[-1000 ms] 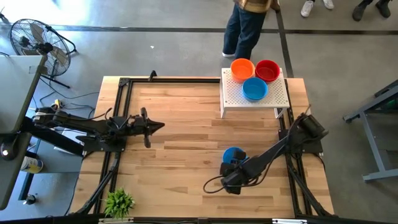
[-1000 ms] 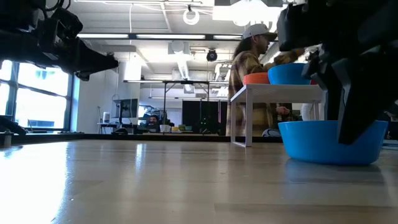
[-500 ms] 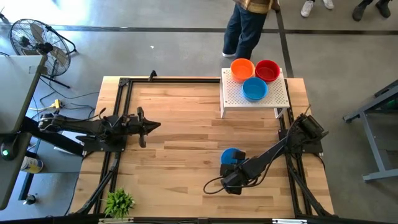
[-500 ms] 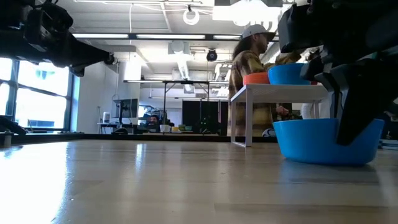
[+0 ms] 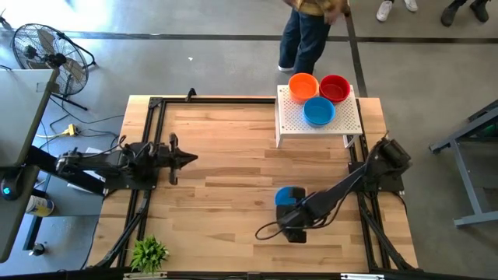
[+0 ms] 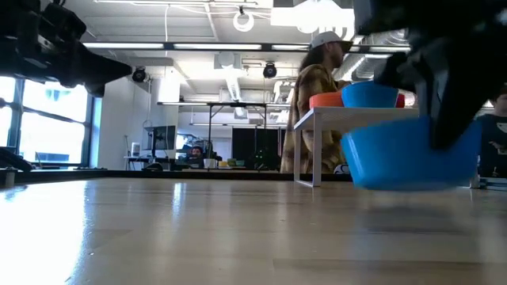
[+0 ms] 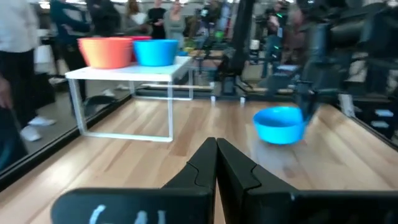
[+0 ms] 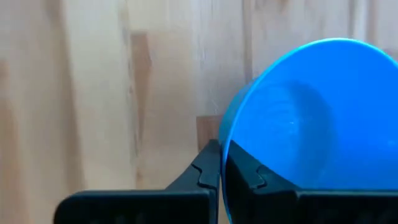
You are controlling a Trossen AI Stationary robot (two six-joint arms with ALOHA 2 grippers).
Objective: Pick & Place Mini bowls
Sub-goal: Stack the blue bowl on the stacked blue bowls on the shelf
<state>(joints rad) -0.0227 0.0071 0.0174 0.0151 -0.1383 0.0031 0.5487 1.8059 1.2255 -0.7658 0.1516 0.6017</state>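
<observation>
A pale wooden plank desk (image 5: 233, 155) stands in an open workshop. On a white perforated stand (image 5: 292, 124) at 1 o'clock sit three small round plastic bowls, orange (image 5: 303, 84), red (image 5: 334, 87) and blue (image 5: 318, 111), seemingly already placed. The right pincer (image 8: 221, 165), at 5 o'clock, grips the rim of a fourth small blue plastic bowl (image 5: 289, 195), lifted clear and not yet delivered. The left pincer (image 7: 216, 155) waits clenched at 9 o'clock.

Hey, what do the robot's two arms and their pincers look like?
Both arms are dark, nearly black, jointed links with black cables looping alongside. The left pincer and right pincer each end in two flat black fingers with angular notched tips. A faint white marking shows on the left wrist housing.
</observation>
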